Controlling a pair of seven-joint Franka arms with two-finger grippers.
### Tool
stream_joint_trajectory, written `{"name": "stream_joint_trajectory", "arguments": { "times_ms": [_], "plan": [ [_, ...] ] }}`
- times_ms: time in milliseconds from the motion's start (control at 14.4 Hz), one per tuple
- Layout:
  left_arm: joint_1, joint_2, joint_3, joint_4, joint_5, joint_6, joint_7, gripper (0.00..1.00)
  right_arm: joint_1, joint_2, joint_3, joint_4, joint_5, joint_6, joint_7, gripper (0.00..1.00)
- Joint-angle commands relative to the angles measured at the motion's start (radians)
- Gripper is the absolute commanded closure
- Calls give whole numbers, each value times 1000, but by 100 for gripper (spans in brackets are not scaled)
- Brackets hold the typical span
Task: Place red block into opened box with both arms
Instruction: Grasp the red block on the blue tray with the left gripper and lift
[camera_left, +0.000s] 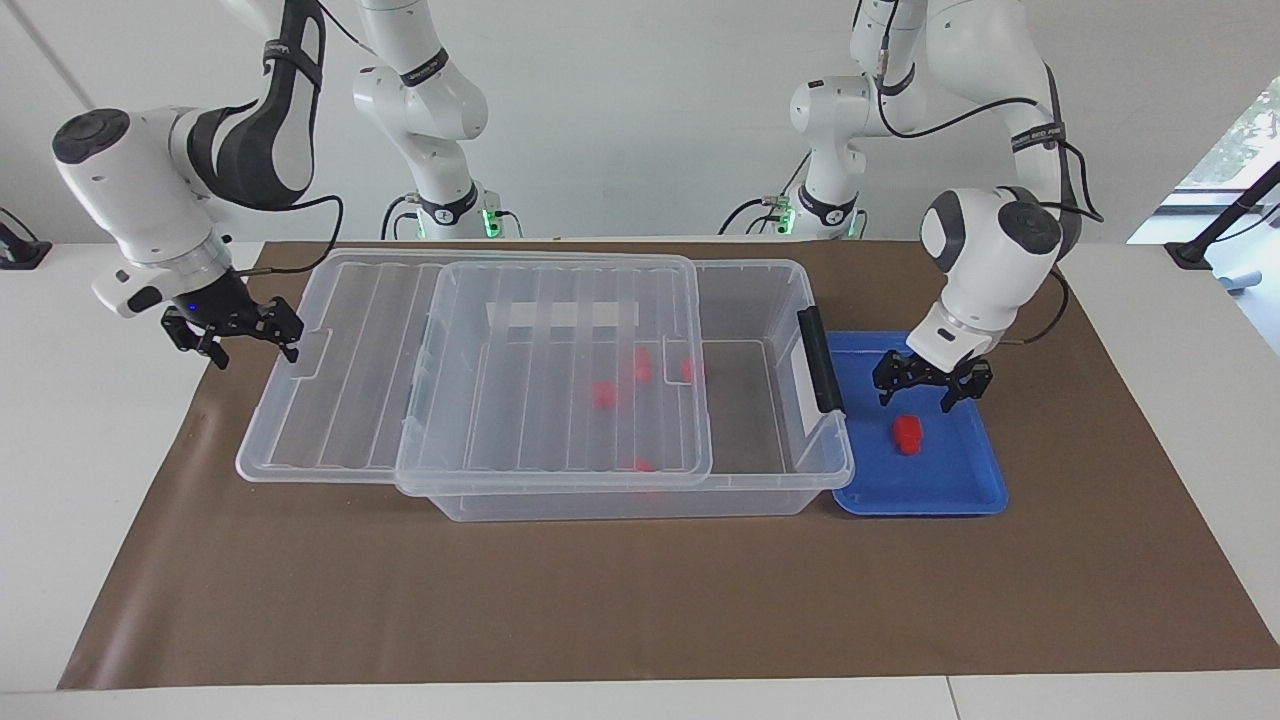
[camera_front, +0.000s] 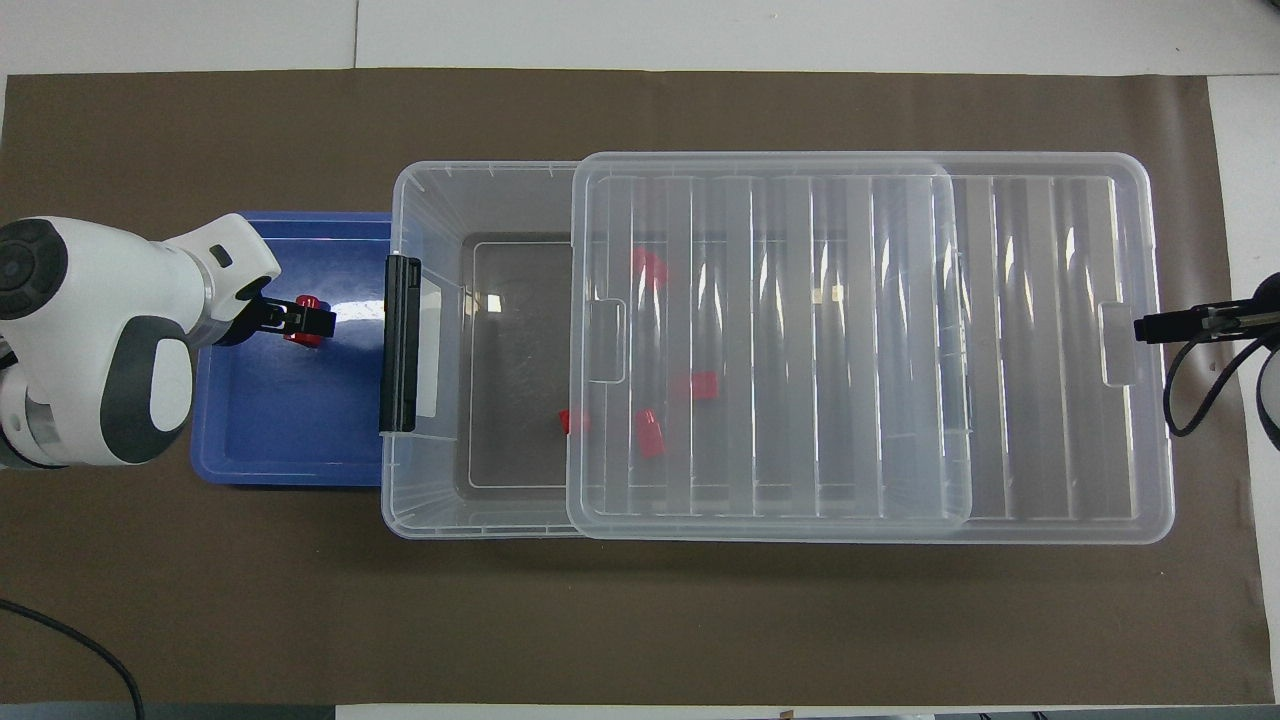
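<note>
1. Clock directions are read on the overhead view, twelve o'clock pointing away from the robots.
2. The red block (camera_left: 908, 433) lies in the blue tray (camera_left: 960, 482), a little toward twelve o'clock from the tray's middle. It rests on the tray floor and is not held.
3. The tray sits on the brown mat (camera_left: 600, 600) at nine o'clock of the box (camera_left: 620, 502), its edge against the box's end by the black latch handle (camera_left: 822, 360).
4. The left gripper (camera_left: 916, 395) hangs over the tray, directly above the red block. Its jaws stand wide, one finger to each side of the block and above it, gripping nothing.
5. The box is partly uncovered. Its clear ribbed lid (camera_left: 350, 400) lies flat on the rim but is shifted toward three o'clock, overhanging that end. A strip at the nine o'clock end, next to the handle, is uncovered.
6. The right gripper (camera_left: 252, 350) is at the lid's three o'clock end, level with the small tab there. Its jaws are spread wide and closed on nothing. One fingertip is right at the tab, but contact cannot be told.
7. Four other red blocks (camera_front: 648, 435) lie on the box floor: one toward twelve o'clock, three on the six o'clock side of the middle. All but one are seen through the lid.
8. A white label strip (camera_left: 560, 315) shows through the lid.
</note>
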Motion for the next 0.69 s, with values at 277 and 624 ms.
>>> {"name": "stream_joint_trajectory", "arguments": {
  "times_ms": [277,624],
  "plan": [
    [25,86,7,-13,-17,76,124,0,-66,4,7,12,-2,12,-91,0],
    [39,89,6,-11,-18,56,124,100,-78,4,6,13,-11,18,-103,0]
  ]
}}
